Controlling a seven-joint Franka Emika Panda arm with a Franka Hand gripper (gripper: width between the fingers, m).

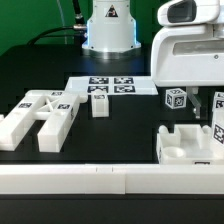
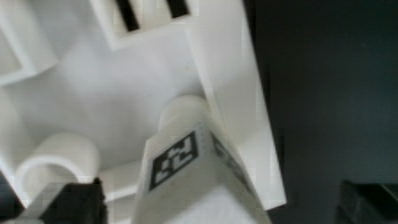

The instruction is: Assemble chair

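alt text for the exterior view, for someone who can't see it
A white H-shaped frame lies on a black table at the exterior view's left. A white notched block lies at its right, below the white robot arm, with the marker board behind them.

Glossy white tagged chair blocks (image 1: 40, 118), partly assembled

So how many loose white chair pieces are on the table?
4: H-shaped frame at the exterior view's left, small block by the marker board, tagged cube beside the arm, notched block at that view's right. The arm may hide others.
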